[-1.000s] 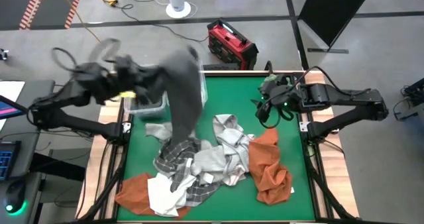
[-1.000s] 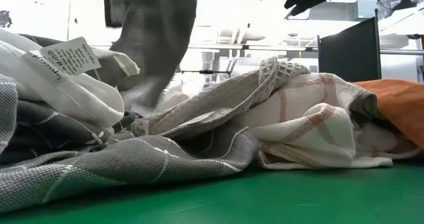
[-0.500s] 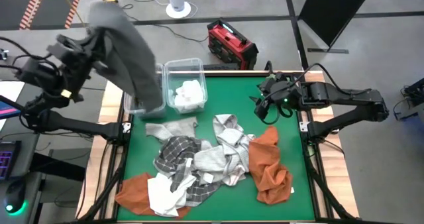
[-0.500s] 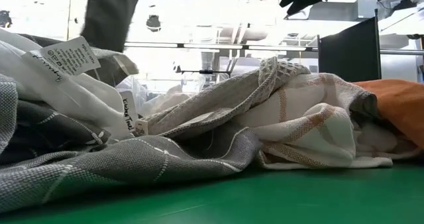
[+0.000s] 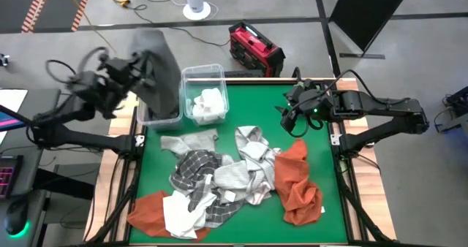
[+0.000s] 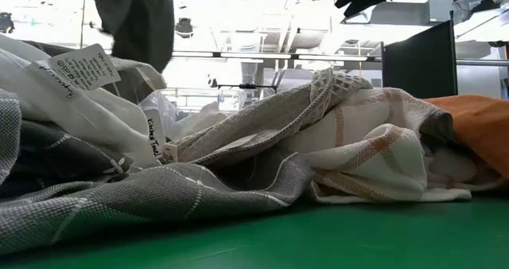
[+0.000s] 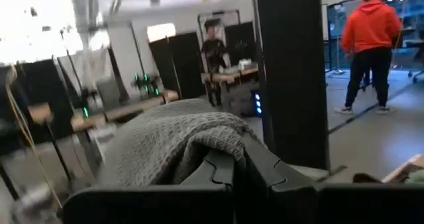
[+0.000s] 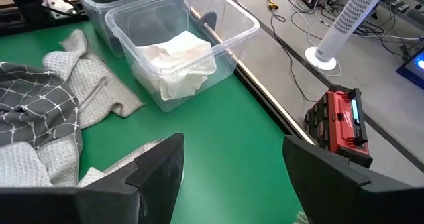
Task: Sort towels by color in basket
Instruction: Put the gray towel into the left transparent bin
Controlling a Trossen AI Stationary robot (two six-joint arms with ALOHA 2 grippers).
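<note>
Holding dark grey towel (image 5: 159, 71) over clear bin (image 5: 157, 118), left gripper (image 5: 135, 68) jaws clamped on it, right gripper (image 5: 291, 109) jaws apart above table (image 5: 248, 104).

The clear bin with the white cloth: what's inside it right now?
The clear bin holds a crumpled white towel. Whether anything lies under it cannot be seen. The neighbouring bin is mostly covered by the dark grey towel hanging from the left gripper.

Grey floor (image 5: 292, 6); red case (image 5: 255, 48) beyond green counter (image 5: 256, 108); white fan base (image 5: 196, 12), probably; black partition (image 5: 365, 13).
</note>
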